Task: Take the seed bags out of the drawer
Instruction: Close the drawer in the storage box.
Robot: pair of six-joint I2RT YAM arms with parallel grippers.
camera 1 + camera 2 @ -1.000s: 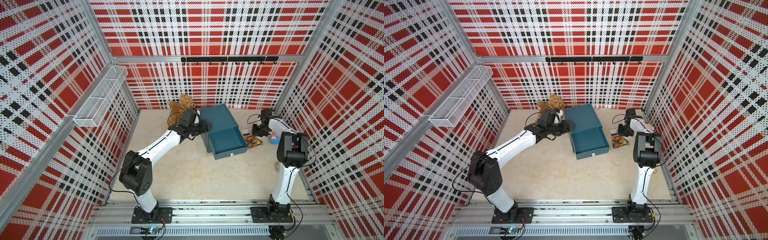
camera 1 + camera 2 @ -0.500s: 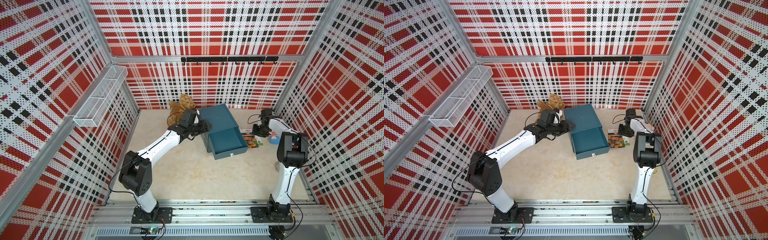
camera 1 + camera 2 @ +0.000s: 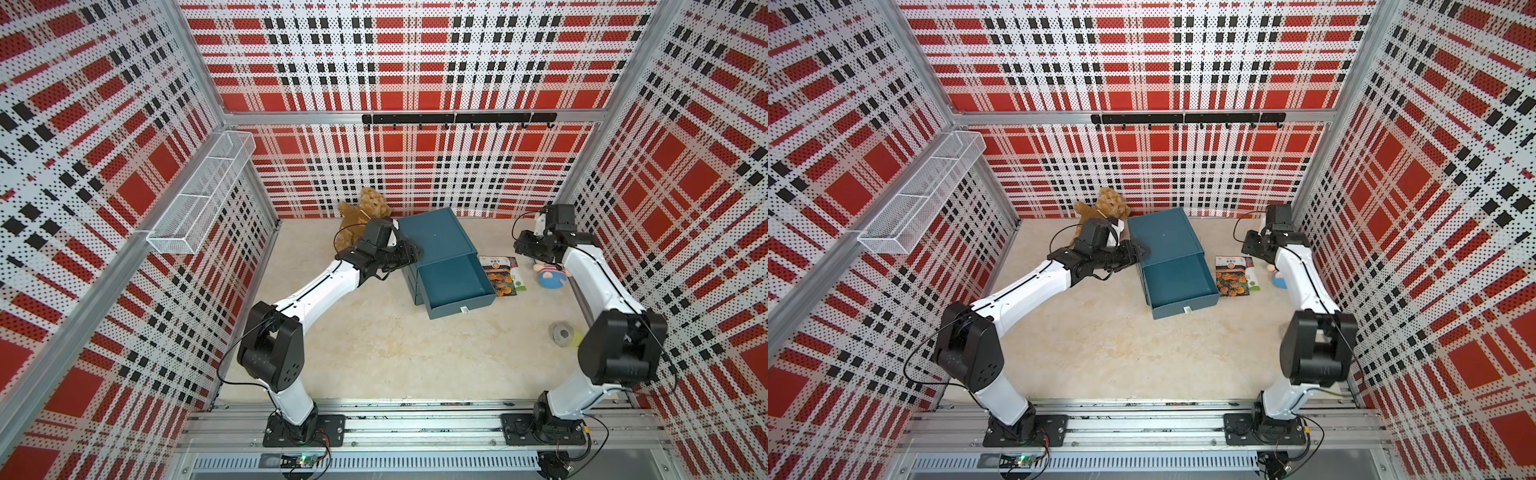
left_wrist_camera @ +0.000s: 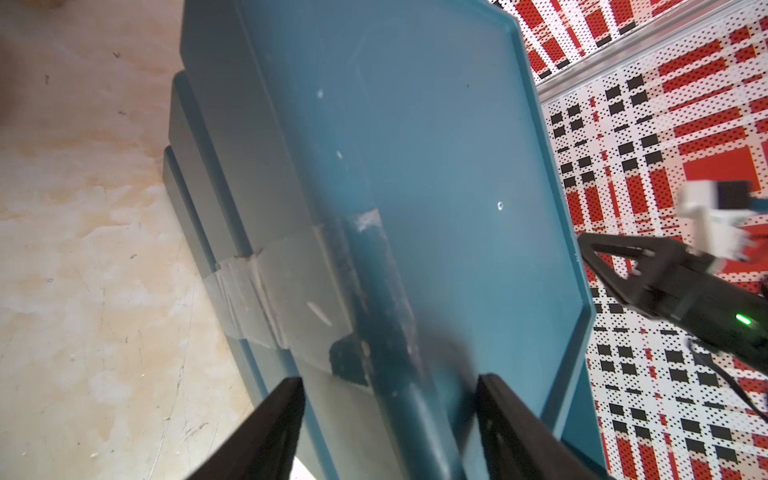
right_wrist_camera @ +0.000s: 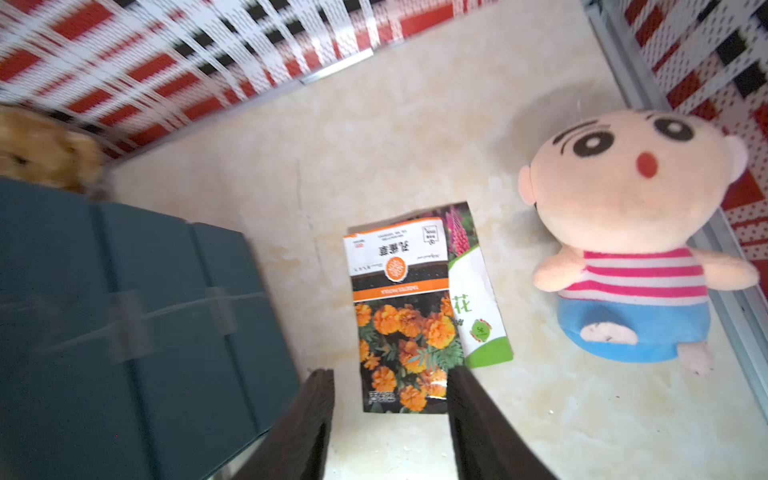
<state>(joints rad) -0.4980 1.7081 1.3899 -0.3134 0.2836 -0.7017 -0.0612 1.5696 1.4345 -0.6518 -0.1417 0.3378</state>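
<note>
The orange-flowered glossy seed bag [image 5: 399, 316] covers most of a pink-flowered seed bag with a green-and-white band [image 5: 473, 291]. In the right wrist view the brown plush teddy bear [image 5: 41, 153] is blurred and cropped. In a top view the right arm [image 3: 590, 282] hides most of the blue-and-pink cartoon plush doll [image 3: 549, 279], and a small grey round object [image 3: 561, 332] is too small to name. Whether the left end effector [image 4: 389, 378] clamps the teal metal cabinet [image 4: 436, 166] is unclear.
</note>
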